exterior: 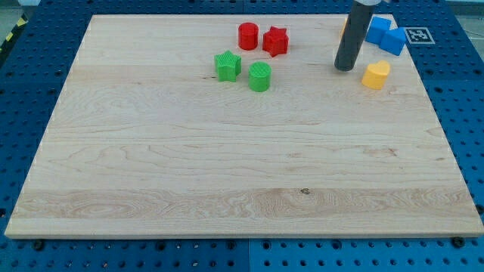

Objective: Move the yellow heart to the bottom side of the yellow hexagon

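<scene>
Camera view, the only one here: my tip (pixel 345 68) sits on the wooden surface (pixel 227 174) just to the view's left of the yellow heart (pixel 376 75), a small gap between them, not touching. No pincer on this rig, just the rod, so nothing to report about it being wide or narrow.

Taking the yellow heart as the landmark: two blue blocks (pixel 385 34) sit above it toward the view's top, shapes hard to call. A sliver of orange-yellow peeks out behind the rod, up and left of the heart, which I'd guess is the yellow hexagon (pixel 345 26), mostly hidden.

Well left of the heart: red star (pixel 275 41), red cylinder (pixel 248 35), green star (pixel 228 65), green cylinder (pixel 259 76).

Risk as I see it: the heart is close to the surface's right edge, so a push from where the tip is now would shove it rightward, away from the hexagon, maybe off the board. An off-centre contact could also spin it.

Heart orientation: too small to read which way its point faces, and it looks about as wide as it is long.
</scene>
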Tool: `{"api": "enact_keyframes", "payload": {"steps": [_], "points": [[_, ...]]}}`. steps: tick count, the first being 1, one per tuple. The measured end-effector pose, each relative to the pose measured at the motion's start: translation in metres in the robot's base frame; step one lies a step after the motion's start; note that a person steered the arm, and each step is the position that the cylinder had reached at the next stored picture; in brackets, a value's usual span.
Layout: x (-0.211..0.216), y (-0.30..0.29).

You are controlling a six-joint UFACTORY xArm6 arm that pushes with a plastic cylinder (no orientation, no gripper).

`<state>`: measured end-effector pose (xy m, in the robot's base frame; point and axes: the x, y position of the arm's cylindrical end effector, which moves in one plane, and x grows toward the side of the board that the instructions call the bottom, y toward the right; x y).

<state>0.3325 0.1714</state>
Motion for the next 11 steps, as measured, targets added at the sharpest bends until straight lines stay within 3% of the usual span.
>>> {"api": "enact_keyframes", "payload": {"steps": [2, 3, 5, 7, 9, 11], "points": [[0.068, 0.028], [0.058, 0.057], [-0.012, 0.057], [0.005, 0.048], [-0.007, -0.018], [-0.023, 0.019]]}}
